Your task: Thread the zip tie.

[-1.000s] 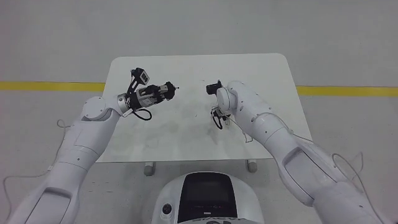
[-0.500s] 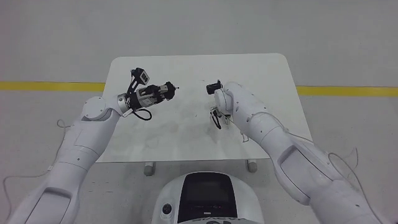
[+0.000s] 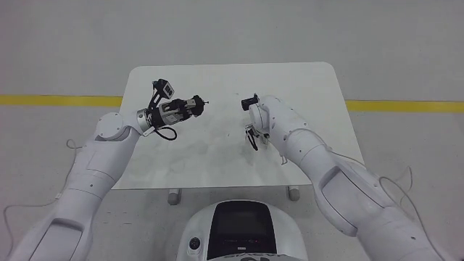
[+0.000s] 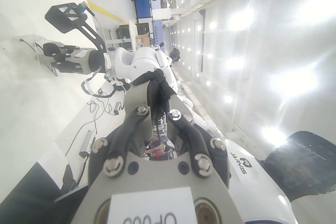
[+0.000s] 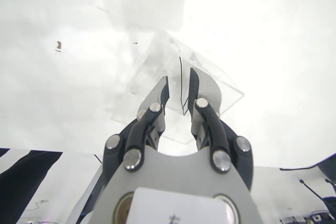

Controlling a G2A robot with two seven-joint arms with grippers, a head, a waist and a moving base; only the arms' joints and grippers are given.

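You have two grippers over one tabletop. The right gripper is at the one clear block, with its jaws released either side of the single thin black zip tie standing on it. The left gripper is well apart from the block. Its jaws are clenched, with one black bit at their tips.

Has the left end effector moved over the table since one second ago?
No. The left end effector stays at the same place above the left middle of the table.

The thin black zip tie is standing almost straight between the parted jaws of the right gripper, above a clear plate.
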